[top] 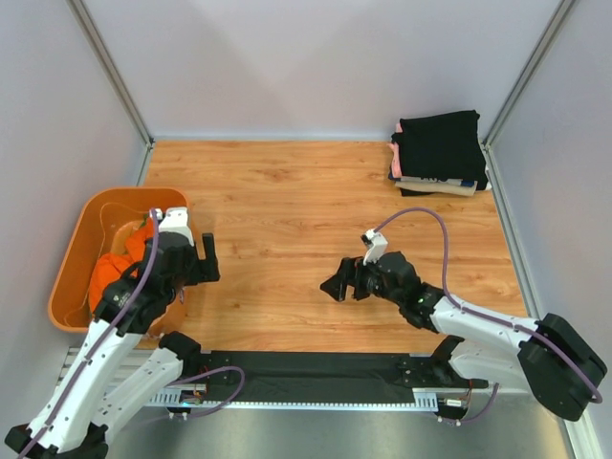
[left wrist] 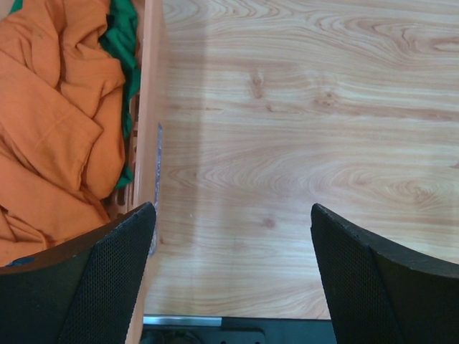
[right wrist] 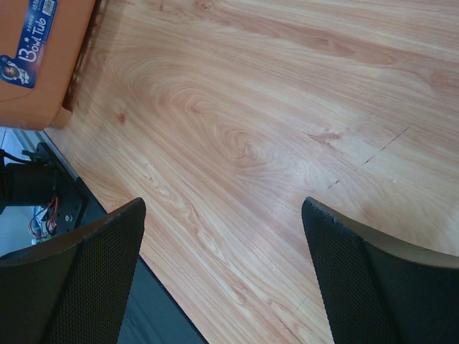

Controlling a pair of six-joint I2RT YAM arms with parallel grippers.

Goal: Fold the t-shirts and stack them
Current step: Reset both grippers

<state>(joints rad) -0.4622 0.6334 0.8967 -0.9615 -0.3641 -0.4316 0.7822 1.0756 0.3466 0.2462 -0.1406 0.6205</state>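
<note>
A folded stack of t-shirts [top: 440, 153] lies at the back right of the table, a black one on top with pink, cream and dark layers under it. A crumpled orange t-shirt [top: 113, 273] lies in the orange tub [top: 72, 258]. It also shows in the left wrist view [left wrist: 57, 129], with a bit of green cloth [left wrist: 122, 43] beside it. My left gripper [top: 198, 262] is open and empty, just right of the tub's wall [left wrist: 149, 107]; in its wrist view [left wrist: 233, 272] it is over bare wood. My right gripper [top: 337, 279] is open and empty over the table's middle, also seen in its wrist view [right wrist: 222, 272].
The wooden table [top: 287, 210] is walled by grey panels at the back and sides. A black strip [top: 316, 373] runs along the near edge between the arm bases. The tub's labelled corner [right wrist: 43, 64] shows in the right wrist view.
</note>
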